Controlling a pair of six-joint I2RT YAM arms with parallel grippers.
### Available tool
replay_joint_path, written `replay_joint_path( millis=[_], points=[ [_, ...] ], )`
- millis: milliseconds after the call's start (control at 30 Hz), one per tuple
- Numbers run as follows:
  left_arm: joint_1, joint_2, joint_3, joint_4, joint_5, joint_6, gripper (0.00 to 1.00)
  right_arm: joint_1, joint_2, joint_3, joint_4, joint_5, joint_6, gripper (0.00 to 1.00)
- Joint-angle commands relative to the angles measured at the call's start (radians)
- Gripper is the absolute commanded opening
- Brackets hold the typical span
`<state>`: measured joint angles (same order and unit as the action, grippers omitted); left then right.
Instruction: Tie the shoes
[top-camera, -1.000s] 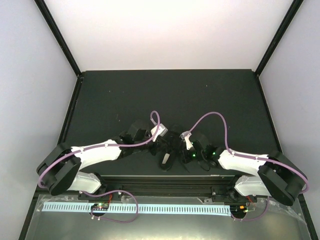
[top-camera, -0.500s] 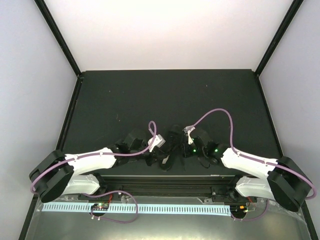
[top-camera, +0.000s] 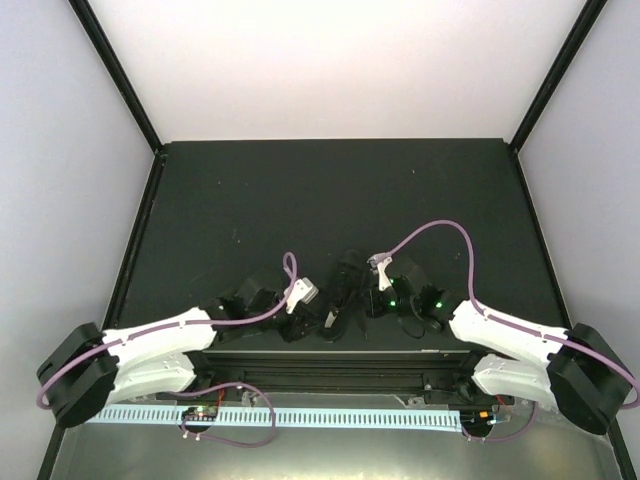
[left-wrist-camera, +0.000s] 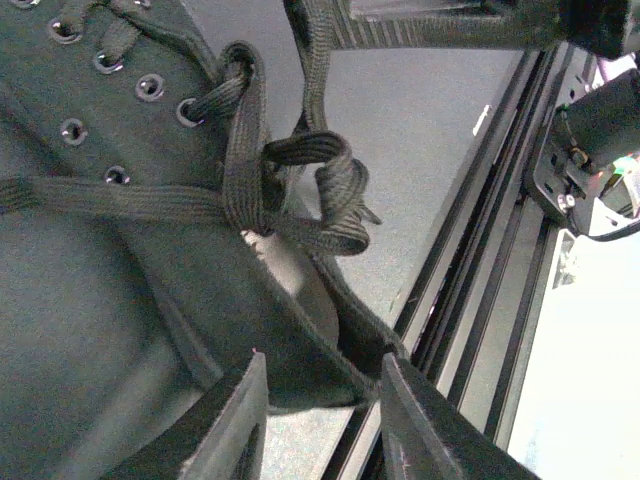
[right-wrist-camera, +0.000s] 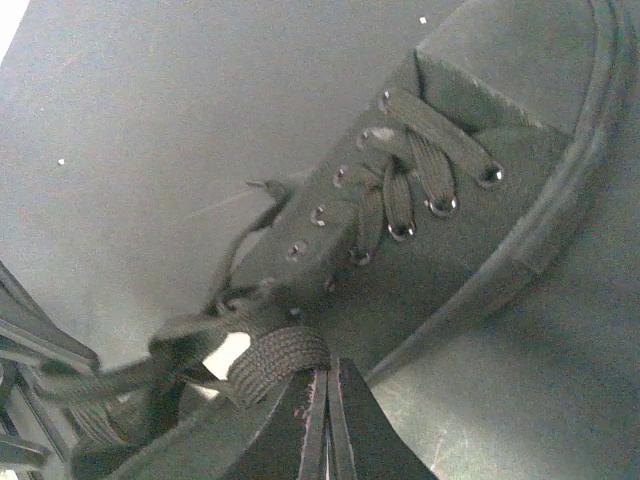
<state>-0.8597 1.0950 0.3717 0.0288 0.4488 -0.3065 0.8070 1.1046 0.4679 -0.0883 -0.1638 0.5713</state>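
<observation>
Near the table's (top-camera: 250, 200) front edge, between your two grippers, the shoe (top-camera: 340, 292) lay with its toe pointing away from the arm bases. Its heel was close to the black rail (top-camera: 320, 362) that ran along that edge. Its laces (left-wrist-camera: 245, 190) were threaded through the eyelets (right-wrist-camera: 400, 230). At the top pair they were gathered into a loose crossing with a couple of slack loops. One strand ran flat across the shoe's side toward the left of your left wrist view.

Your right gripper (right-wrist-camera: 325, 378) sat at the shoe's right side with its fingers brought fully together. A broad band of the laces ended right at its tips, so it looked pinched there. Your left gripper (left-wrist-camera: 322, 362) was low at the heel end. Its fingers (left-wrist-camera: 240, 420) stood partly apart, with the rim of the shoe's opening lying in the gap. You could not tell from these views whether they pressed on that rim or only straddled it.

From above, both arms (top-camera: 160, 335) reached inward low over the table, white forearms angled toward the shoe. A purple cable (top-camera: 440, 235) arched over each wrist.
</observation>
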Motion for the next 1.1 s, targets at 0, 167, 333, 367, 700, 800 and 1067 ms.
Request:
replay_joint_path(
  millis=[0,167,333,367,700,800,1067],
  points=[
    [-0.004,-0.117,-0.001,-0.162,-0.079,-0.030,0.39,-0.003,-0.020,-0.036,0.017,-0.024,0.019,0.02],
    [0.006,-0.187,0.052,-0.267,-0.134,-0.053,0.50,-0.003,-0.037,-0.062,0.009,-0.037,0.017,0.02],
    [0.052,-0.082,0.179,-0.262,-0.145,-0.081,0.42,-0.003,-0.038,-0.064,0.007,-0.045,0.012,0.02],
    [0.065,-0.046,0.215,-0.274,-0.137,-0.077,0.41,-0.003,-0.041,-0.064,0.009,-0.045,0.012,0.02],
    [0.132,0.274,0.367,-0.230,0.053,-0.032,0.37,-0.003,-0.026,-0.057,0.038,-0.062,0.015,0.02],
    [0.133,0.296,0.366,-0.206,0.094,-0.029,0.40,-0.003,-0.020,-0.057,0.044,-0.067,0.013,0.02],
    [0.133,0.331,0.358,-0.184,0.132,-0.026,0.42,-0.003,-0.003,-0.047,0.049,-0.081,0.010,0.02]
  ],
)
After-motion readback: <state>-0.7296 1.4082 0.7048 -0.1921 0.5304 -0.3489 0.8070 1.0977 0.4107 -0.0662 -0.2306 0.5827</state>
